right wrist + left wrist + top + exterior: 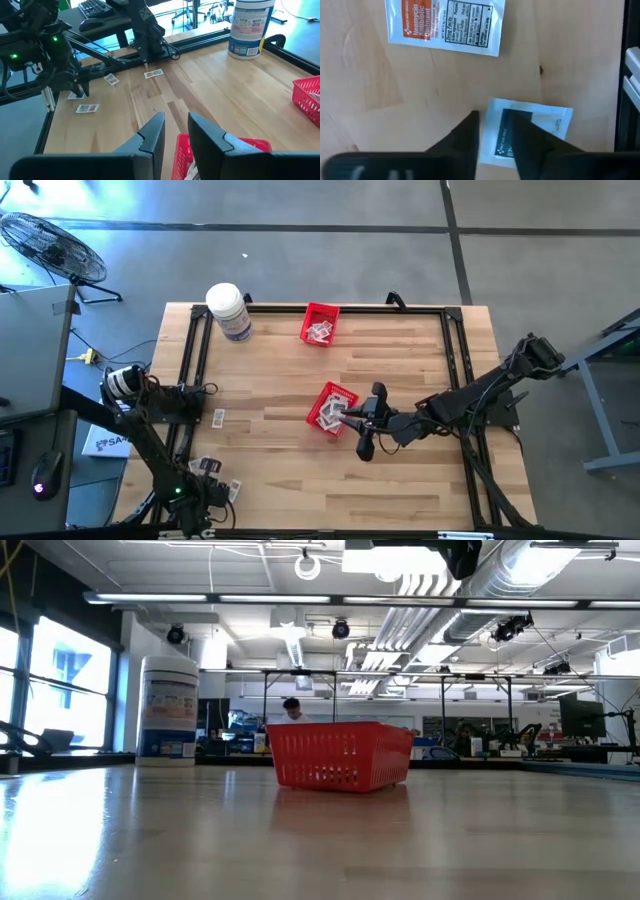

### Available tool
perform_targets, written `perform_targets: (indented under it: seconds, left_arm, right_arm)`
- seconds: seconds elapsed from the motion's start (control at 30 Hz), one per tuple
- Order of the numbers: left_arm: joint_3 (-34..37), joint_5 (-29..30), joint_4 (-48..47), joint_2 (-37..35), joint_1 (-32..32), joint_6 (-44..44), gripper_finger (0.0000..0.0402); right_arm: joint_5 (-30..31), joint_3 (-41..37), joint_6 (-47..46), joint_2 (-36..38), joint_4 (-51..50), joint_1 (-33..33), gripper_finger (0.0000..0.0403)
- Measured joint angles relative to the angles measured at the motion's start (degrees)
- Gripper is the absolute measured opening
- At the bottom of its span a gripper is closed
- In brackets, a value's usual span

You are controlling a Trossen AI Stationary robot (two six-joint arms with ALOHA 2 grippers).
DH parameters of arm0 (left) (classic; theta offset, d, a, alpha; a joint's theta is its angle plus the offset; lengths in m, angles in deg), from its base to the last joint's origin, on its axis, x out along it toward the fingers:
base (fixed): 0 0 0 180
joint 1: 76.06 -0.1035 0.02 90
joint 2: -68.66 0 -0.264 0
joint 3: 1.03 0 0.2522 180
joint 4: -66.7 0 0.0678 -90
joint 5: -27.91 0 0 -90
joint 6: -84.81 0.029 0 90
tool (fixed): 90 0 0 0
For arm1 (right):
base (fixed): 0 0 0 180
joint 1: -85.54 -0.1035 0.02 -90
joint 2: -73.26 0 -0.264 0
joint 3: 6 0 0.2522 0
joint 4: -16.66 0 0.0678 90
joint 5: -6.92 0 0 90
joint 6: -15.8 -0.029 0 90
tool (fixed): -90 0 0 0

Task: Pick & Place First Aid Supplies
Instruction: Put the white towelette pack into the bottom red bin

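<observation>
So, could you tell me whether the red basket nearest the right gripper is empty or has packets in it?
It has packets in it. The high view shows white-grey packets lying inside the red basket, with the right gripper at its edge.

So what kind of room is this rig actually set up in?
Most likely a robotics lab or workshop in an industrial space: exposed ceiling ducts, a bare concrete floor, and a desk with a keyboard beside the wooden table. More benches fill the background.

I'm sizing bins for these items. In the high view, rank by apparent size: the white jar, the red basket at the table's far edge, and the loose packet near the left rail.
1. White jar and far red basket: too alike to rank.
2. Loose packet: clearly smallest.
</observation>
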Motion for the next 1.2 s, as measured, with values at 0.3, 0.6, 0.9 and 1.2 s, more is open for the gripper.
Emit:
perform_targets:
  seconds: [0.3, 0.6, 0.9, 1.2]
  left_arm:
    - [1.5, 2.7, -0.2, 0.1, 0.0, 0.3, 0.0005]
    - [-1.7, 10.0, -4.4, 0.3, 0.0, 1.3, 0.0001]
    - [-10.8, 19.2, -17.2, 0.3, -2.0, 1.3, 0.0000]
    - [-15.1, 34.7, -27.8, -3.7, -15.0, 8.7, 0.0000]
  right_arm:
    - [-0.3, 0.0, -0.2, 0.0, 0.0, 0.0, 0.0078]
    - [0.0, 0.0, -0.2, 0.0, 0.0, 0.0, 0.0078]
    - [0.3, 0.0, -0.2, 0.0, 0.0, 0.1, 0.0078]
    - [0.4, 0.0, -0.2, 0.0, 0.4, 0.1, 0.0078]
